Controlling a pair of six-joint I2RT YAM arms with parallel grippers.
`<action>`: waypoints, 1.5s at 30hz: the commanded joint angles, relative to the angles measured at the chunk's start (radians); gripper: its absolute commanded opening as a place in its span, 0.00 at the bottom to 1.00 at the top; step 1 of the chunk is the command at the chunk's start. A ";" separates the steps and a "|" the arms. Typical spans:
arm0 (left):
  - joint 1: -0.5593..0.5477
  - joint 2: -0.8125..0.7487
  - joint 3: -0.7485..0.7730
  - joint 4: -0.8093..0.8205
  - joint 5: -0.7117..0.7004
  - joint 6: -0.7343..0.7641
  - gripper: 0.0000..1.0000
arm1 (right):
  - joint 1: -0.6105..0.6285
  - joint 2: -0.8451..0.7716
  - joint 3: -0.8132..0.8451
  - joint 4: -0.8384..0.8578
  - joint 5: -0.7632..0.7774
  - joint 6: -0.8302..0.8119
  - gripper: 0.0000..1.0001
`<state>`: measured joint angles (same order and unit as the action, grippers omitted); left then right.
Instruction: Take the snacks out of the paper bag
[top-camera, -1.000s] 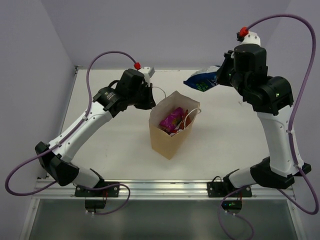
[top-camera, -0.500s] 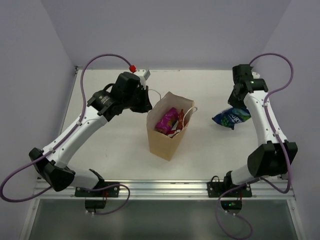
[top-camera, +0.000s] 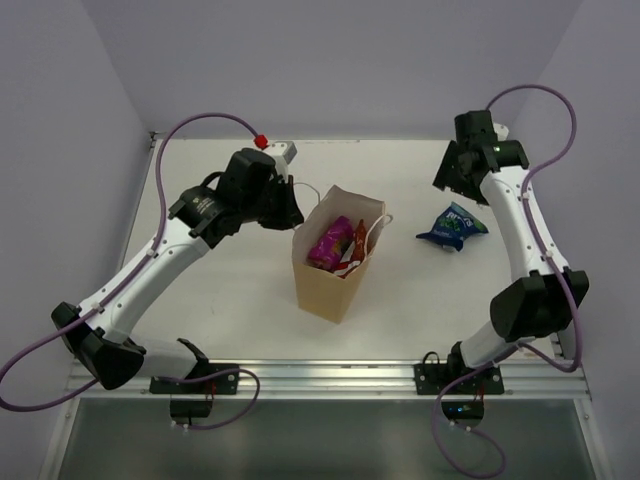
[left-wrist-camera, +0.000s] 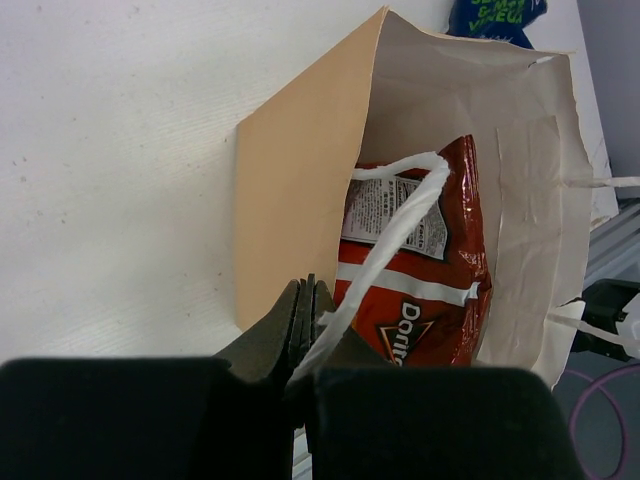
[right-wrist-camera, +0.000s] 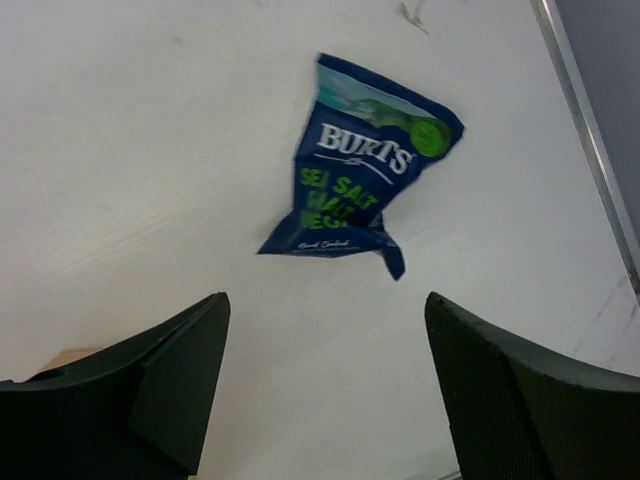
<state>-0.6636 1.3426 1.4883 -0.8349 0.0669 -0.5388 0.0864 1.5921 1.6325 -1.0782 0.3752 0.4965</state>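
The tan paper bag (top-camera: 328, 278) stands upright mid-table with its mouth held wide. Inside it lie a purple snack packet (top-camera: 328, 243) and a red Doritos bag (top-camera: 358, 252), the Doritos bag (left-wrist-camera: 425, 300) also showing in the middle of the left wrist view. My left gripper (top-camera: 291, 207) is at the bag's far left rim, shut on the white cord handle (left-wrist-camera: 400, 212); its jaws (left-wrist-camera: 308, 298) pinch the cord. A blue snack packet (top-camera: 452, 226) lies flat on the table right of the bag. My right gripper (top-camera: 453, 176) hangs above and behind it, open and empty (right-wrist-camera: 326, 300), with the blue packet (right-wrist-camera: 362, 195) below.
The bag's second cord handle (top-camera: 378, 228) droops over its right rim. A metal rail (top-camera: 320, 375) runs along the table's near edge by the arm bases. Grey walls close in the back and both sides.
My right gripper carried the blue packet down to the table right of the bag, opened, let it go and drew back. The left gripper kept its hold on the handle.
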 joint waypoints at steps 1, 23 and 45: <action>-0.005 -0.037 -0.011 0.045 0.022 -0.007 0.00 | 0.141 -0.070 0.202 -0.052 -0.001 -0.038 0.81; -0.005 -0.048 -0.005 0.062 0.043 0.008 0.01 | 0.638 0.006 0.198 -0.135 -0.234 0.048 0.49; -0.004 -0.040 -0.049 0.086 0.033 0.002 0.00 | 0.682 0.037 0.580 -0.210 -0.203 0.019 0.00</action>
<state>-0.6636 1.3251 1.4483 -0.8017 0.0902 -0.5385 0.7677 1.6394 2.0228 -1.2484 0.1638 0.5308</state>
